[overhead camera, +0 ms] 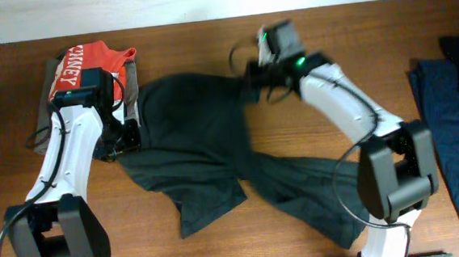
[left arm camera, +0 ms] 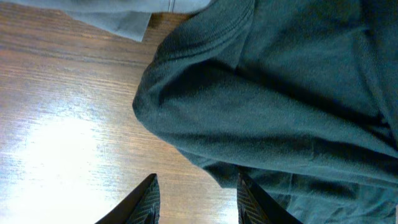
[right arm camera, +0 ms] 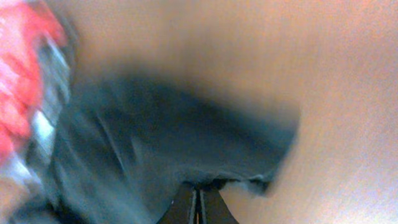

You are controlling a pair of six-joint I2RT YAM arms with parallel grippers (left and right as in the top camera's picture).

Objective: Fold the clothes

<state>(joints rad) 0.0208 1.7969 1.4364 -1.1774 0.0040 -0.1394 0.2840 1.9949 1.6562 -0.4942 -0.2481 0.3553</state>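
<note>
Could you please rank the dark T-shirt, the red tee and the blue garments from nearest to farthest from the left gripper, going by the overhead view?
1. The dark T-shirt, mid-table, its edge right at the left gripper.
2. The red tee, just beyond the gripper, at the back left.
3. The blue garments, far across at the right edge.

Robotics lab, wooden table (overhead camera: pixel 246 253), left arm (overhead camera: pixel 69 152), right arm (overhead camera: pixel 345 104), blue garments (overhead camera: pixel 457 145)

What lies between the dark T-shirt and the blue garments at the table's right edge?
Between the dark T-shirt and blue garments lies only bare wooden table, crossed by the right arm, in the overhead view.
</note>
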